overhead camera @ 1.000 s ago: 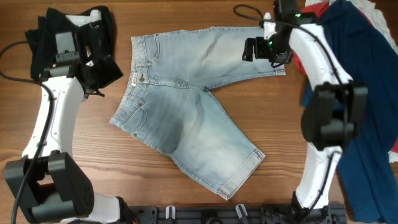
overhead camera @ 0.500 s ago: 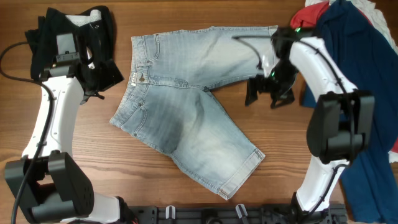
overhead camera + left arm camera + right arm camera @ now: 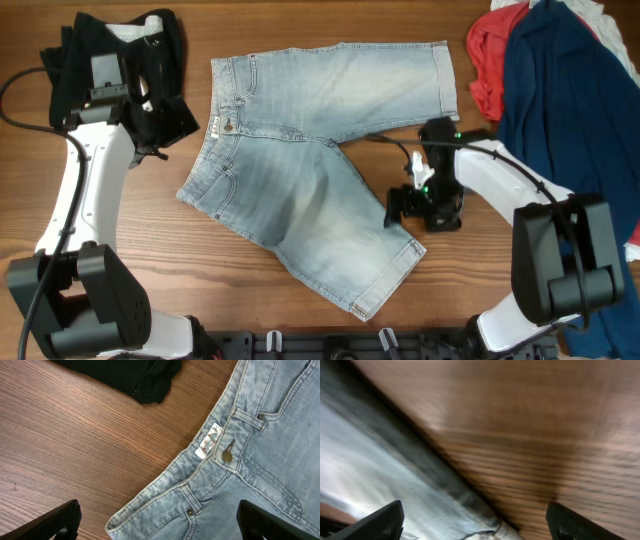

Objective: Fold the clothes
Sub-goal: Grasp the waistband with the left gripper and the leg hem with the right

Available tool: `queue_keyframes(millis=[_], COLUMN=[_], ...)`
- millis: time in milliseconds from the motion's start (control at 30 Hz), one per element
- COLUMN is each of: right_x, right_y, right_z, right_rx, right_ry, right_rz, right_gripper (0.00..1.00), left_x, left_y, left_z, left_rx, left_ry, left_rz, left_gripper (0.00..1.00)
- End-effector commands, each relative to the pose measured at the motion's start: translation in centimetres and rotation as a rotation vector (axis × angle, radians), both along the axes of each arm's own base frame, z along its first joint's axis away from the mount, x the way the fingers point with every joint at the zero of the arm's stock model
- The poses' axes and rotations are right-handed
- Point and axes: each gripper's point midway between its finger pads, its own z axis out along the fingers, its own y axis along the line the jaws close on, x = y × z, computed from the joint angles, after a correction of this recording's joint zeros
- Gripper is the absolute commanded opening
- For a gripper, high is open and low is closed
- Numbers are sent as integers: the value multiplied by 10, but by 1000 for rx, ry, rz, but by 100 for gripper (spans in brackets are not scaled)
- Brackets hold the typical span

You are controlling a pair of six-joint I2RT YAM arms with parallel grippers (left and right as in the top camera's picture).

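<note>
Denim shorts (image 3: pixel 300 170): light blue, faded, lying flat and unfolded mid-table. Waistband to the left, one leg running to the upper right, the other splayed toward the lower right with its pale hem nearest the front edge. The two legs part in a V.

Waistband detail, left wrist view: small white label (image 3: pixel 208 441) and a metal button (image 3: pixel 227 453) just beside it, belt loops visible.

Right gripper (image 3: pixel 405 205): low over the right edge of the lower leg, one finger above the denim and the other above the table, inside the V. Fingers spread wide and holding nothing. The wrist view is blurred; it shows wood and a strip of denim edge between them. I cannot tell whether it touches the cloth.

Left gripper (image 3: pixel 162 520): at the upper left, fingers spread fully, empty. Below it lie the waistband corner and wood grain.

Black garment (image 3: pixel 70 50): bunched at the far left corner, apart from the shorts.

Far right: navy garment (image 3: pixel 560 110) draped over a heap, with a red garment (image 3: pixel 485 55) just beside it and a bit of white garment (image 3: pixel 590 15) at the top edge.
</note>
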Motion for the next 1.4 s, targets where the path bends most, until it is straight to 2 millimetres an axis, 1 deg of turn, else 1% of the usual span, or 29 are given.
queue_keyframes(millis=[0, 67, 100, 133, 167, 200, 267, 400, 467, 533, 567, 633, 733, 800, 867, 900, 1000, 1067, 1100, 1167, 1200, 1233, 1267, 1333, 1367], right_x=[-15, -21, -21, -21, -21, -22, -26, -27, -21, -10, -2, 16, 47, 76, 106, 123, 151, 163, 167, 165, 160, 155, 148, 136, 127], right_y=[-3, -4, -4, -4, -3, -3, -1, -1, -2, -8, -13, -29, -62, -79, -86, -94, -109, -116, -113, -104, -101, -99, -98, -94, -91], right_z=[-12, -15, -15, -15, -15, -15, -13, -13, -13, -11, -8, -2, 10, 20, 30, 34, 37, 39, 42, 47, 50, 54, 62, 78, 89], right_rx=[-16, -24, -24, -23, -20, -19, -7, -5, -10, -29, -43, -85, -107, -66, -3, -11, -69, -97, -75, -24, -12, -6, -7, 1, 3], right_ry=[35, 52, 54, 54, 56, 61, 79, 81, 56, 15, -9, -49, -110, -199, -312, -386, -510, -564, -578, -554, -525, -497, -471, -445, -436], right_rz=[-41, -55, -57, -59, -60, -63, -64, -63, -62, -71, -80, -119, -232, -298, -314, -318, -318, -321, -320, -316, -315, -312, -313, -310, -306], right_gripper=[84, 75, 57, 47, 31, 24, 20, 4, 4, 4, 4, 4, 4, 4, 4, 4, 4, 4, 4, 5, 20, 27, 36, 44, 48], left_x=[0, 0, 0, 0, 0, 0, 0, 0, 0, 0, 0, -1, -2, -3, -3, -3, -3, -4, -5, -12, -16, -19, -23, -32, -36], left_y=[-1, -2, -2, -2, -2, -2, -2, -2, -2, -2, -2, -2, -2, -3, -3, -3, -3, -3, -3, -4, -4, -5, -6, -8, -8], left_z=[-2, -2, -2, -2, -2, -2, -2, -2, -2, -2, -2, -3, -3, -3, -3, -3, -3, -4, -4, -7, -8, -9, -10, -9, -8], left_rx=[1, -4, -7, -7, -7, -7, -7, -7, -7, -7, -7, -7, -8, -9, -9, -9, -9, -9, -9, -13, -16, -18, -21, -28, -31], left_ry=[7, 6, 5, 5, 5, 5, 5, 6, 6, 6, 6, 8, 13, 17, 17, 17, 17, 21, 26, 55, 76, 88, 104, 131, 144], left_rz=[-19, -18, -19, -19, -19, -19, -19, -19, -19, -19, -19, -19, -19, -19, -19, -19, -19, -19, -20, -23, -23, -23, -23, -25, -24], left_gripper=[100, 100, 100, 100, 100, 100, 100, 100, 100, 100, 100, 100, 100, 100, 100, 100, 100, 100, 100, 100, 100, 100, 100, 100, 100])
